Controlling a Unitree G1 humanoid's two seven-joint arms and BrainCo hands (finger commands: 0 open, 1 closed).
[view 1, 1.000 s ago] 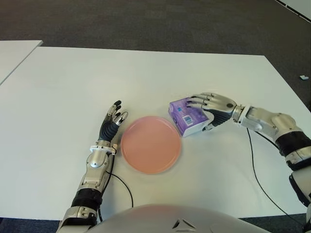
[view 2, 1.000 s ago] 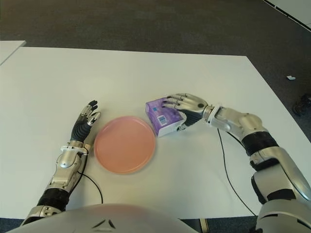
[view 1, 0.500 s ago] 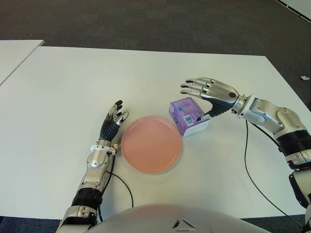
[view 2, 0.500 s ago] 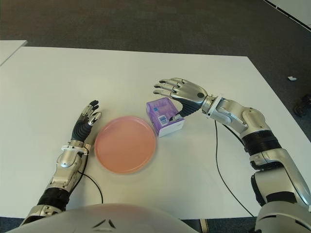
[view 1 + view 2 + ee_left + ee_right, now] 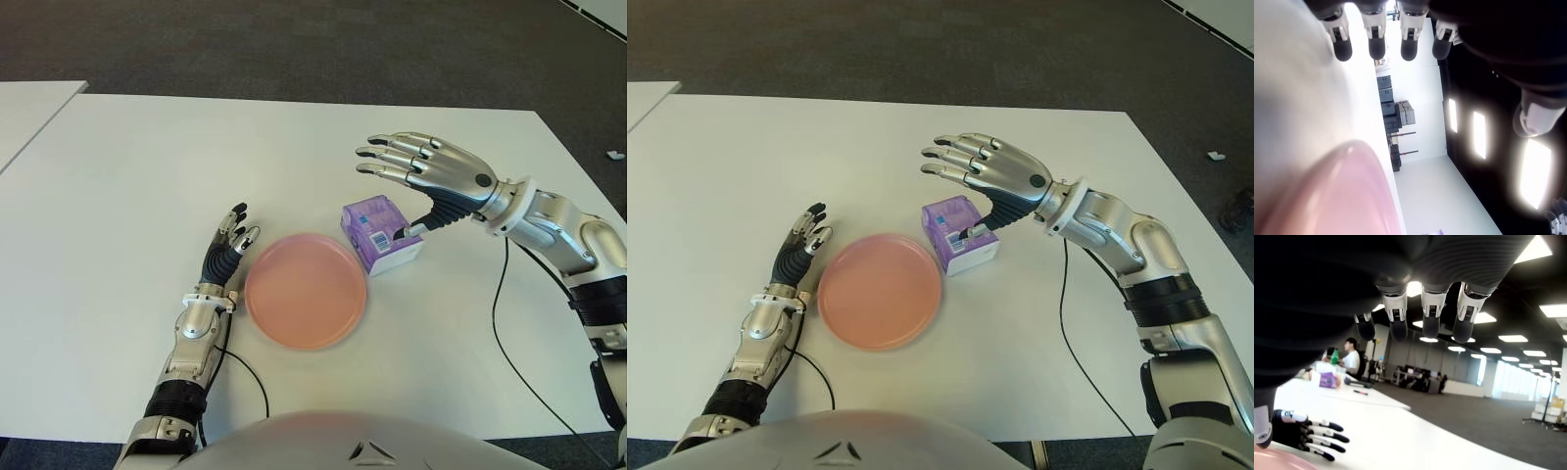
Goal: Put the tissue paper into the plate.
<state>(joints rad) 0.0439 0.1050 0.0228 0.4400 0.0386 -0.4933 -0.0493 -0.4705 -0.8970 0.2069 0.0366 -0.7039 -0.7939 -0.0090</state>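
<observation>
My right hand (image 5: 431, 171) has lifted off the tissue pack (image 5: 380, 234), fingers spread and empty, right of centre; pack sits beside the plate (image 5: 305, 290), not in it.

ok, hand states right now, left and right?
Left hand: open, holding nothing, left of the plate.
Right hand: open, fingers spread, holding nothing, above the tissue pack on the table.
</observation>
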